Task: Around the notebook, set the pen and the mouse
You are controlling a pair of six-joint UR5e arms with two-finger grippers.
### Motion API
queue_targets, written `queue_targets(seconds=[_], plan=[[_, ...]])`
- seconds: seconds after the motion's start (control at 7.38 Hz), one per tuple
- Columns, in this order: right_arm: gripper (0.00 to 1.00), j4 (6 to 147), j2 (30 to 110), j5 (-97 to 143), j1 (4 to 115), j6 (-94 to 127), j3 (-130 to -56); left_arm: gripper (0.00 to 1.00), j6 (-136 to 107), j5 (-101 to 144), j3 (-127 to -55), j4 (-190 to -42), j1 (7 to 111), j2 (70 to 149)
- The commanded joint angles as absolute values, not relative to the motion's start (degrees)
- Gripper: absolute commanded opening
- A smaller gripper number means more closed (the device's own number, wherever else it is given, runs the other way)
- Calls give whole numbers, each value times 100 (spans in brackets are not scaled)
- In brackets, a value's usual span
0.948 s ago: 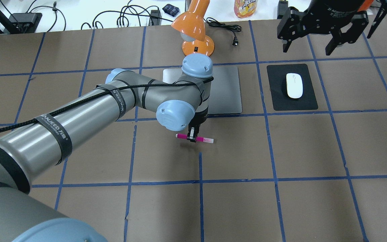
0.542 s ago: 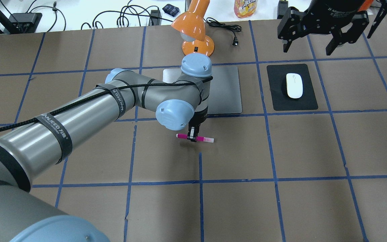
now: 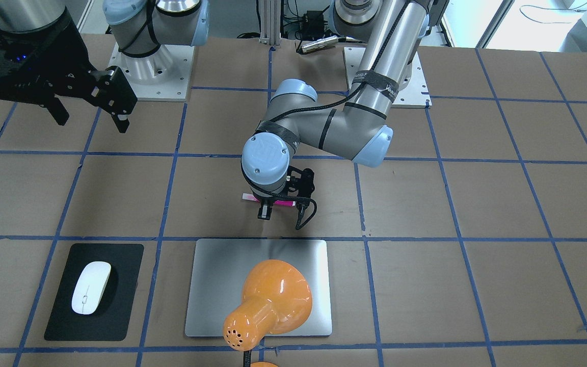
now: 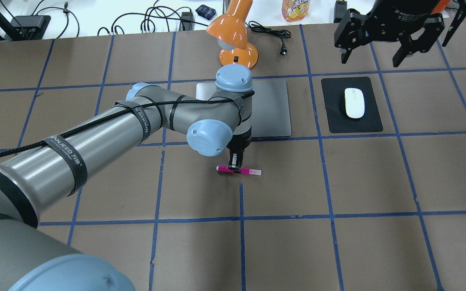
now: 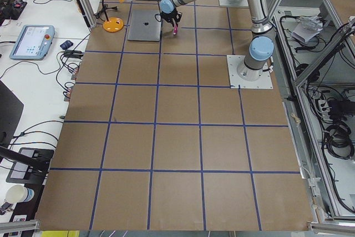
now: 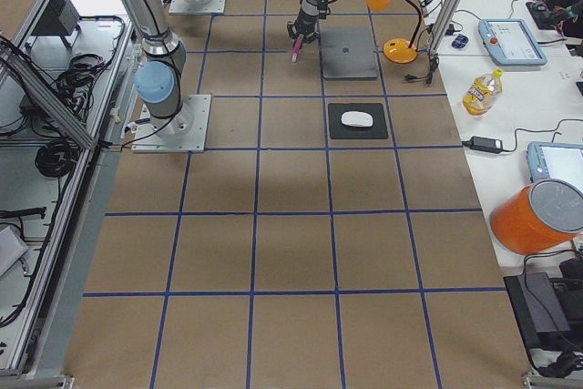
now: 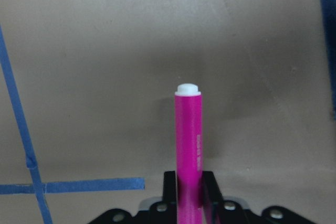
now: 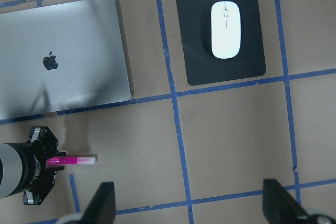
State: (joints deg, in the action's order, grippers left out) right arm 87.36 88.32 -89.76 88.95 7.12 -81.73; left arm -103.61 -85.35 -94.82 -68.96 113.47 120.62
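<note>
Releasing the pink pen (image 4: 251,171) near its middle, the left gripper (image 4: 236,166) is opening around it over the brown table (image 4: 338,182). The pen is on the robot's side of the notebook (image 4: 271,107), just apart from its near edge.

The overhead view shows the fingers at the pen. The left wrist camera shows it plainly — the magenta barrel between the opening black fingers (image 7: 169,182), its white end pointing away. From overhead the left arm covers part of the notebook, and from the front the orange desk lamp (image 3: 273,300) covers part. The right wrist camera shows part of the lid, with an apple logo.

The white mouse (image 4: 354,103) lies on the black mouse pad (image 4: 336,121), to the notebook's right. The right gripper (image 4: 369,61) hangs high above the table, jaws spread wide, holding nothing.

Against the frame 0.9 s earlier, the pen and left gripper sit slightly nearer the robot and a little to its right — the mouse and right gripper are unmoved.
</note>
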Motion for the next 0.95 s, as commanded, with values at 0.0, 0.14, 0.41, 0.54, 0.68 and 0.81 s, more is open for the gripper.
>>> queue_targets(seconds=[0.0, 0.14, 0.41, 0.54, 0.68, 0.81], plan=[[100, 8745, 8833, -8974, 8895, 712, -8174, 72, -10293, -8534, -9405, -6960, 11338, 12033], [100, 8728, 8833, -8982, 8895, 712, -8174, 77, -10014, -8534, -9387, -6987, 11277, 11841], [100, 8719, 8842, -8974, 8903, 712, -8174, 89, -8185, -8961, -9378, -7109, 10900, 11367], [100, 8719, 8842, -8982, 8903, 712, -8174, 95, -7069, -9295, -9361, -7545, 10611, 11034], [100, 8710, 8833, -8982, 8903, 712, -8174, 96, -6083, -9351, -9360, -7933, 10173, 10691], [100, 8710, 8842, -8982, 8903, 712, -8174, 99, -5064, -9352, -9352, -8241, 9743, 10348]])
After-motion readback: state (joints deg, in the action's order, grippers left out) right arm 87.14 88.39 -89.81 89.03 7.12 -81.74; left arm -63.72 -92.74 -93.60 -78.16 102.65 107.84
